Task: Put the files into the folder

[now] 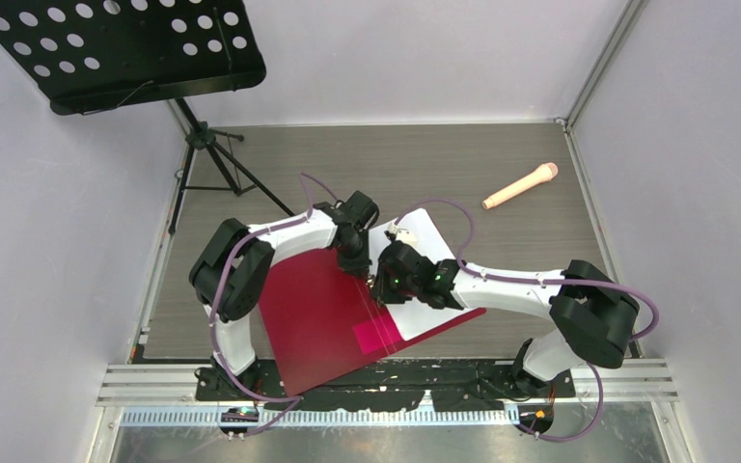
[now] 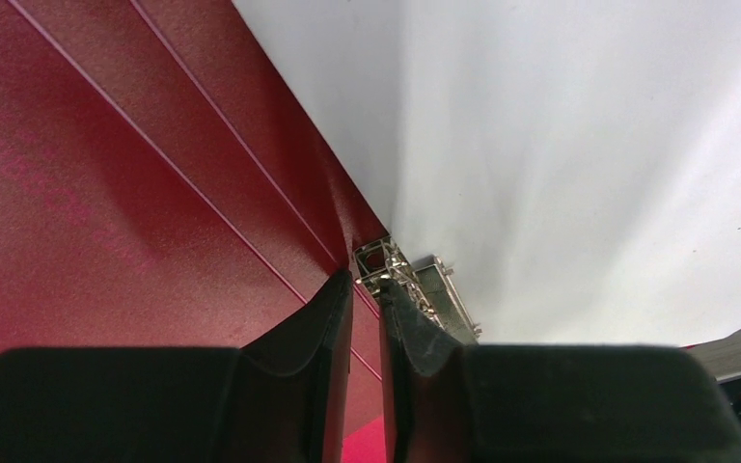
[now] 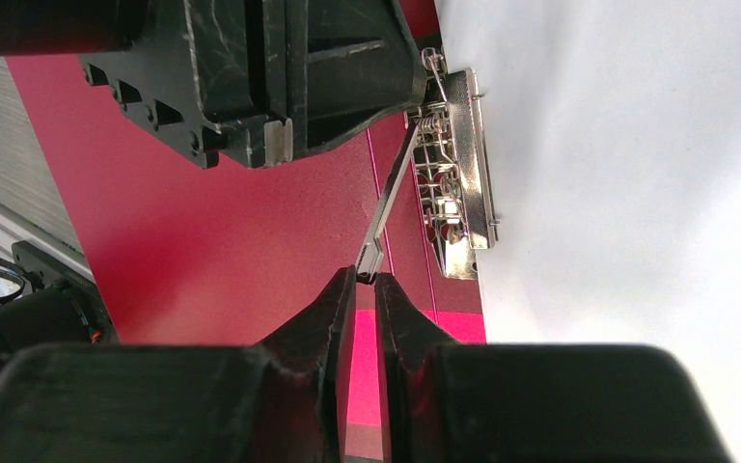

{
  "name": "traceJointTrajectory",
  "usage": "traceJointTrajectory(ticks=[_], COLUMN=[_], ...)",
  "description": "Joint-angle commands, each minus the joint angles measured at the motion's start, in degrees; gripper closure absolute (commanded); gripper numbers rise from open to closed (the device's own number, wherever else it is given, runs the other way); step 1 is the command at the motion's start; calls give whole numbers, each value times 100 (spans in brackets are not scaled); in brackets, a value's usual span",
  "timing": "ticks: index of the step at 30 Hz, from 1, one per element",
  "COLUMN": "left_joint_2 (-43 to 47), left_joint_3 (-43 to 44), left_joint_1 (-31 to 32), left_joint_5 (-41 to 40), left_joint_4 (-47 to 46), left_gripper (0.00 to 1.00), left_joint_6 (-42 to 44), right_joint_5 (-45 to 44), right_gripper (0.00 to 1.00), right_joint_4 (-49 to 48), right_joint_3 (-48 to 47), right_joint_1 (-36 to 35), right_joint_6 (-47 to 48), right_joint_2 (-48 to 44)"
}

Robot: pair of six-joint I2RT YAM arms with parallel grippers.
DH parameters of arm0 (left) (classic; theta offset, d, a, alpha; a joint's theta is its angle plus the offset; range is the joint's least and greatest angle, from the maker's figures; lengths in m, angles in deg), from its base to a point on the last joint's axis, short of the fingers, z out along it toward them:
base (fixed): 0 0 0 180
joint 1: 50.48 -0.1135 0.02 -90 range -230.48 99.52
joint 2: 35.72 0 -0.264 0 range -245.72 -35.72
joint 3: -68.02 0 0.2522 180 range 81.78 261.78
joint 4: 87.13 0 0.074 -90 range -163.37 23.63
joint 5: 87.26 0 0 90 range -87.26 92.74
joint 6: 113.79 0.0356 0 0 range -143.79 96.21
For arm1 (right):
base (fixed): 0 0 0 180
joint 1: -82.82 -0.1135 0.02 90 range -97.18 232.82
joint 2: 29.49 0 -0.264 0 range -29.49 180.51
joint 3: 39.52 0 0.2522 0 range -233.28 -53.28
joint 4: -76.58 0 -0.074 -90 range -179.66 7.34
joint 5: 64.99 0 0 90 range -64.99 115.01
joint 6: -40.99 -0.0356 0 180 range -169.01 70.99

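Observation:
The dark-red folder lies open on the table, its pink patch toward the near edge. The white files rest on its right half, beside the metal spine clip. My left gripper stands over the spine, its narrow-set fingertips pinching the clip's far end. My right gripper is slightly open around the tip of the clip's thin lever, which slants up from the clip. In the top view both grippers, left and right, meet at the fold.
A beige microphone lies at the back right of the table. A black music stand on a tripod stands at the back left. White walls enclose the table; a metal rail runs along the near edge.

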Motion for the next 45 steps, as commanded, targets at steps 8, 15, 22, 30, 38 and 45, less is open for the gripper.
traceJointTrajectory(ticks=[8, 15, 22, 30, 38, 45], left_joint_2=[-488, -454, -464, -471, -488, -595], left_joint_3=[45, -43, -127, -229, -281, -203], left_joint_1=[142, 152, 152, 152, 153, 153], left_joint_5=[-947, -1040, -882, -787, -821, -812], left_joint_4=[417, 451, 347, 202, 167, 177], left_gripper=[100, 100, 100, 100, 100, 100], left_joint_6=[215, 200, 102, -8, -87, -40], right_joint_5=[-444, -526, -521, -606, -709, -707], right_gripper=[82, 83, 85, 87, 89, 90], right_joint_4=[344, 369, 365, 466, 649, 836], right_joint_3=[420, 810, 779, 880, 808, 768], right_joint_1=[-2, 19, 15, 56, 123, 288], right_joint_6=[51, 3, -23, -118, -136, -28], right_joint_2=[-61, -99, 166, 373, 521, 572])
